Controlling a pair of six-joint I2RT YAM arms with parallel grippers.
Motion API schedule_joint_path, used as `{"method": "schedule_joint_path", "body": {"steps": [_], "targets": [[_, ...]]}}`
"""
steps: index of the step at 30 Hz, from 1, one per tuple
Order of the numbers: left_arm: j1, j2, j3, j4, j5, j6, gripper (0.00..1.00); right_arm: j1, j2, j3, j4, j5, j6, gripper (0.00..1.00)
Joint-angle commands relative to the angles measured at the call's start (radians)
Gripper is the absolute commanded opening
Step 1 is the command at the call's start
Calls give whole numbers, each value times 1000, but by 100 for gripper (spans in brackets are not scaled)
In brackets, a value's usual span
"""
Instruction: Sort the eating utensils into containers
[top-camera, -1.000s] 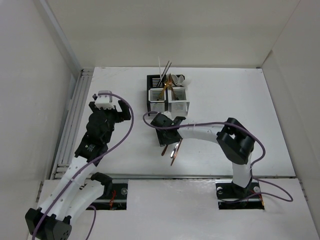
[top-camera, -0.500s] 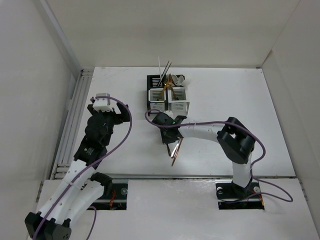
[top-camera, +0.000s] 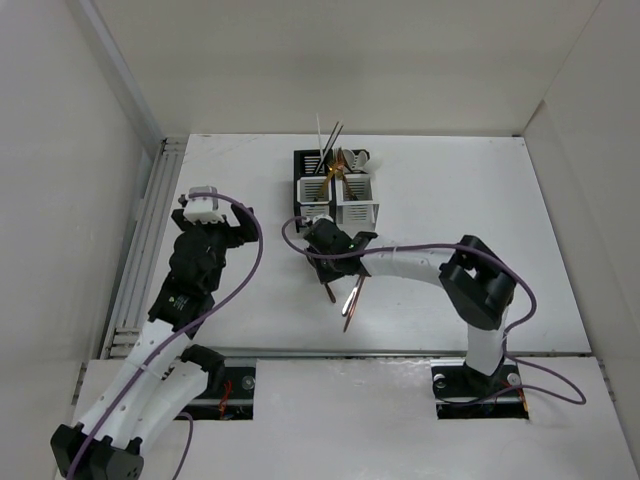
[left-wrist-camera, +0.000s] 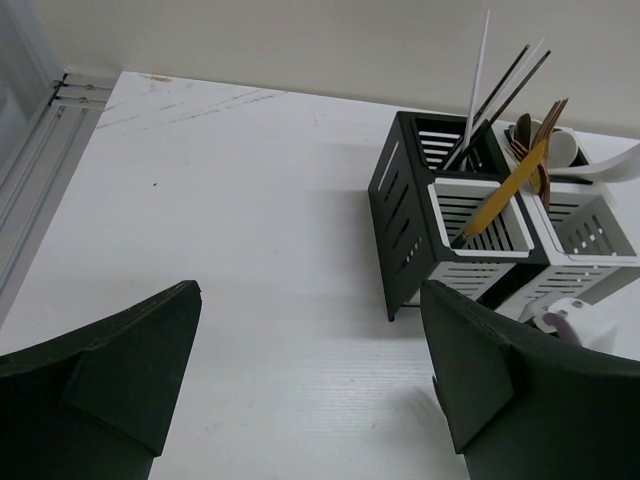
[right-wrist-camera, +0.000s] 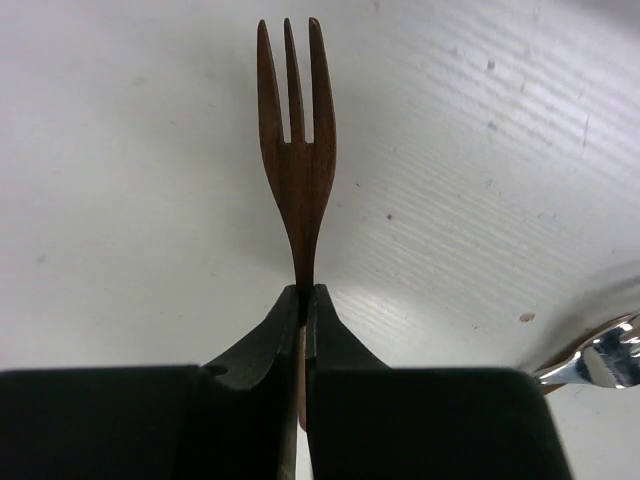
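Observation:
My right gripper (right-wrist-camera: 305, 292) is shut on the neck of a copper-brown fork (right-wrist-camera: 295, 150), whose tines point away over the white table. From above, this gripper (top-camera: 331, 268) sits just in front of the containers, with the fork (top-camera: 329, 296) sticking out toward the near edge. Two more utensils (top-camera: 351, 300), copper and silver, lie beside it. The containers are a black caddy (top-camera: 308, 165) and white ones (top-camera: 358, 208), joined together and holding chopsticks, spoons and forks. My left gripper (left-wrist-camera: 310, 370) is open and empty, left of the black caddy (left-wrist-camera: 400, 205).
A silver utensil shows at the right edge of the right wrist view. A metal rail (top-camera: 140, 250) runs along the table's left side. White walls enclose the table on three sides.
My right gripper has shut on the copper-brown fork and shifted slightly toward the containers. The left arm has drawn a little to the left.

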Motion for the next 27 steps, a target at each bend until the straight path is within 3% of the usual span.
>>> {"method": "schedule_joint_path", "body": {"steps": [1, 6, 8, 11, 14, 16, 21, 27], "targets": [[21, 1, 6, 68, -16, 8, 89, -3, -98, 3, 153, -27, -106, 0], [54, 21, 24, 68, -16, 17, 89, -3, -185, 12, 232, -71, -233, 0], [66, 33, 38, 78, -27, 26, 89, -3, -242, 12, 262, -13, -279, 0], [97, 60, 62, 78, -27, 26, 89, -12, -377, -38, 423, 146, -408, 0], [130, 97, 73, 88, 22, 26, 89, -72, -465, -107, 694, 189, -574, 0], [162, 135, 98, 88, 51, 26, 89, -127, -465, -156, 857, 157, -655, 0], [230, 228, 144, 133, 162, 26, 89, -307, -350, -147, 977, -82, -692, 0], [262, 376, 228, 133, 213, 40, 89, -407, -227, -156, 1123, -222, -692, 0]]}}
